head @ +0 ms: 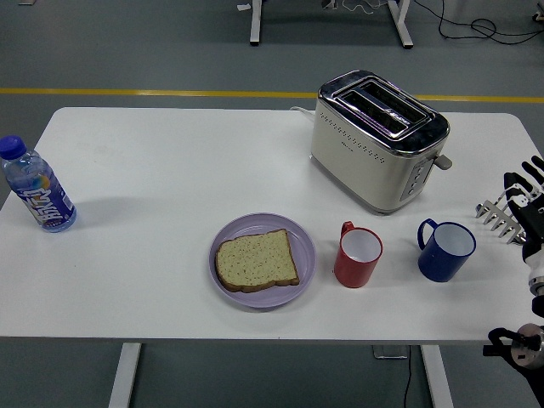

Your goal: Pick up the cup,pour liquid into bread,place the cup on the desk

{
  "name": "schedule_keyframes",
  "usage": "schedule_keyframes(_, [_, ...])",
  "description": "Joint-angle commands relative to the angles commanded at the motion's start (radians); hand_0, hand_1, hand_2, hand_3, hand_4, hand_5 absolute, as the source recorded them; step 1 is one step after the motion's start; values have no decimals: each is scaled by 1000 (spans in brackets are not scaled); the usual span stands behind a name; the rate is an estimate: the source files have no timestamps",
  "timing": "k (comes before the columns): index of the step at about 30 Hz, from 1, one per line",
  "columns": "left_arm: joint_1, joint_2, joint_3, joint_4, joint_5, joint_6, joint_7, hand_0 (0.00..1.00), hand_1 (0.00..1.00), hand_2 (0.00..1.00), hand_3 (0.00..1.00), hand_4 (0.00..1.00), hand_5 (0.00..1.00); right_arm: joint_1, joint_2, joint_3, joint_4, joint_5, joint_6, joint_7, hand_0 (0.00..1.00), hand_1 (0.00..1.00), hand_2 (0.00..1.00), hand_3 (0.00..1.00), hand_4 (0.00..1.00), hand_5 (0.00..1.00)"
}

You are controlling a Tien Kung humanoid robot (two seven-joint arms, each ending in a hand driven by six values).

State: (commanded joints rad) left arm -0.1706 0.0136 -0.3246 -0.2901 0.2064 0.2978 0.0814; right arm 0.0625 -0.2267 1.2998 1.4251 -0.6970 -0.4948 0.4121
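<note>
The right robot hand (517, 206), fingers spread and empty, is hovering right of the glossy blue ceramic mug (444, 251); a clumsy approach risks toppling it.

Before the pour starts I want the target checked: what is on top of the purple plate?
One slice of bread lies flat on the purple plate, with the rim bare around it. The plate's middle under the slice is covered.
</note>
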Motion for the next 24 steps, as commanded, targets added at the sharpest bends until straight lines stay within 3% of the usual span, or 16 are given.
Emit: schedule_keyframes(24, [-27, 12, 23, 0, -25, -2, -11, 683, 690, 696, 549, 254, 998, 9, 15, 51, 12, 14, -44, 47, 705, 627, 682, 682, 765, 159])
